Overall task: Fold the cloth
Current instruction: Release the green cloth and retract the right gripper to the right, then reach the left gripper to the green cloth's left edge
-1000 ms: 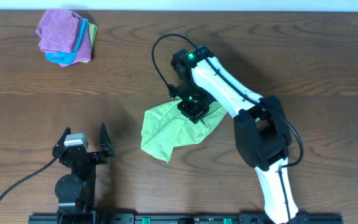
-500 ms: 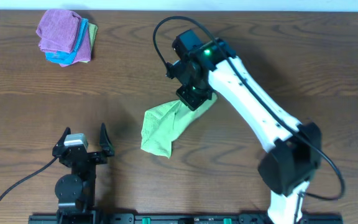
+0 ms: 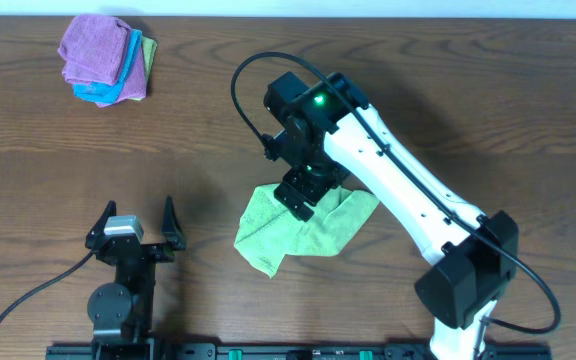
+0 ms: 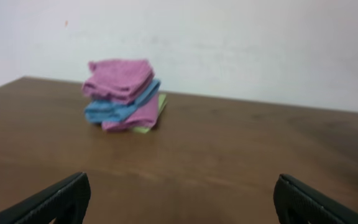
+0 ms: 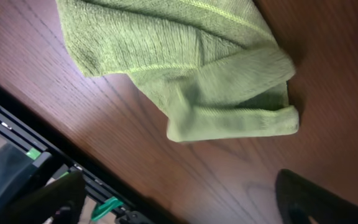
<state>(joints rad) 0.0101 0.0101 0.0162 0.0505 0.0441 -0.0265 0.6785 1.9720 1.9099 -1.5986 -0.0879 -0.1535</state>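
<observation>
Logged a brown wooden table filling the overhead view.

Noted the right arm, white with black joints, reaching diagonally from the near right edge toward mid-table, with a green light lit near the wrist.

Found the cloth lying on the table near the centre, a little toward the near side. Lime green, crumpled, one part doubled over itself. Partly covered from above by the right wrist. Confirmed in the right wrist view: same cloth resting on the wood, with a thick folded lip at its lower right, clear of both fingertips.

Located a small stack of folded cloths at the far left corner, well apart from the lime one: purple on top, light blue beneath, a green edge showing at the side. Seen again straight ahead in the left wrist view.

Noted the left gripper at the near left of the table, fingers spread wide and holding nothing; same in its own camera, left gripper.

Recorded the right gripper directly over the far-middle part of the cloth. In its own camera, right gripper spread wide, nothing between the fingers.

Noted a black cable looping off the left side of the right wrist.
</observation>
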